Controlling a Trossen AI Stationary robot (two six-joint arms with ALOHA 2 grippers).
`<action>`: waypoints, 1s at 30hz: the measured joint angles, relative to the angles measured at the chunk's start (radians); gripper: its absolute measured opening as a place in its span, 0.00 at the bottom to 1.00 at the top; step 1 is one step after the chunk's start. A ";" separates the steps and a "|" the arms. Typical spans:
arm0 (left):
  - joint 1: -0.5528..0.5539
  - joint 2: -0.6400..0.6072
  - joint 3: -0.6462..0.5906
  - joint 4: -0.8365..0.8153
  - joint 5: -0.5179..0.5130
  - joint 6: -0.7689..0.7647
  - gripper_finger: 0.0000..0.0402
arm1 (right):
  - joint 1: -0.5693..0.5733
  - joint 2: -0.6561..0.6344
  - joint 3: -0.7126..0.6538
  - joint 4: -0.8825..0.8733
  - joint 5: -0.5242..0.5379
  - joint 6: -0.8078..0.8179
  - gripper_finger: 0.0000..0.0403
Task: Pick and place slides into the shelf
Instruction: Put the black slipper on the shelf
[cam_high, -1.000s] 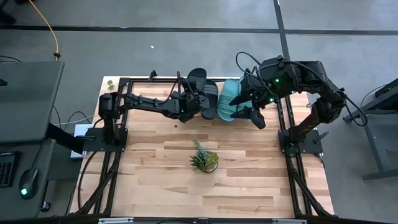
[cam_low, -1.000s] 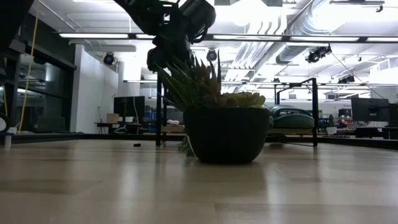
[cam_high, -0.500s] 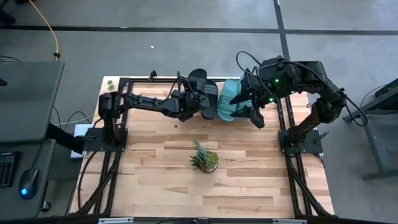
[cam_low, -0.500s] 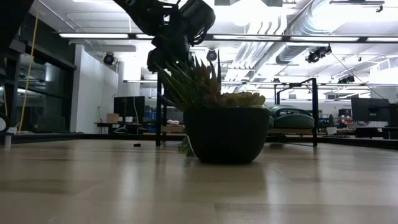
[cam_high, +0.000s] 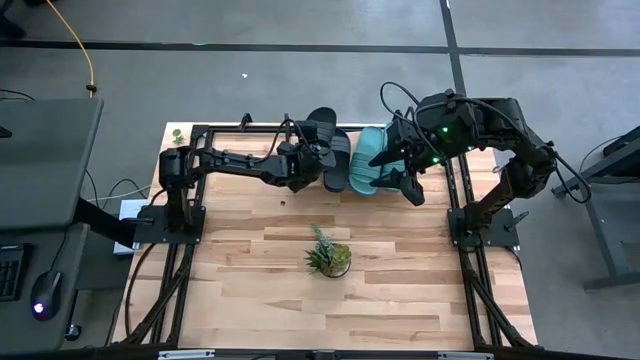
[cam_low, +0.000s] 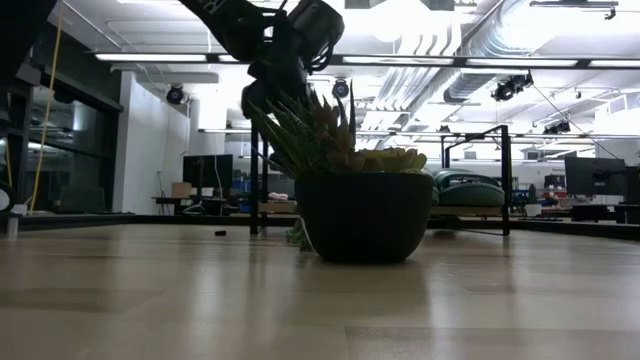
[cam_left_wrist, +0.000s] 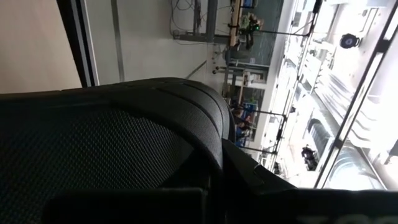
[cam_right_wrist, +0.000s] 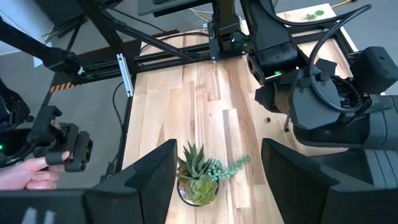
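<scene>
My left gripper (cam_high: 305, 160) is shut on a black slide (cam_high: 321, 130) over the shelf's left part. In the left wrist view that slide (cam_left_wrist: 112, 143) fills the picture's lower left and hides the fingers. A second black slide (cam_high: 338, 165) lies beside it on the shelf (cam_low: 500, 212). Teal-green slides (cam_high: 368, 160) rest sole-down on the shelf board, to the right of the black ones; the low view shows them (cam_low: 468, 190) behind the plant. My right gripper (cam_high: 405, 172) is open, just right of the teal slides, touching nothing; its fingers (cam_right_wrist: 149, 180) stand wide apart. My left gripper holds the black slide, coming at it about level from the table's left. The slide's ribbed strap (cam_left_wrist: 186, 106) and textured footbed stand right in front of the wrist camera and hide the fingers, so which part is pinched cannot be told. The slide appears lifted above the shelf board.
A small spiky plant in a dark bowl (cam_high: 328, 258) stands mid-table and blocks the low view's middle (cam_low: 365, 215). Bare wood lies around it toward the near edge. Black frame rails run along both table sides. A person's hand with a controller (cam_right_wrist: 43, 162) shows beyond the table.
My left gripper has shifted slightly toward the far edge, carrying the black slide with it over the shelf. My right gripper has kept still.
</scene>
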 joint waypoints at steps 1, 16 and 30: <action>0.000 0.000 0.000 -0.003 -0.006 -0.003 0.01 | 0.000 0.000 0.000 0.000 0.000 0.001 0.56; 0.013 0.000 0.000 -0.059 -0.055 -0.027 0.01 | -0.003 0.000 0.000 -0.008 0.004 0.007 0.56; 0.013 0.001 -0.001 -0.119 -0.030 0.025 0.01 | -0.003 0.000 0.000 -0.040 0.030 0.016 0.56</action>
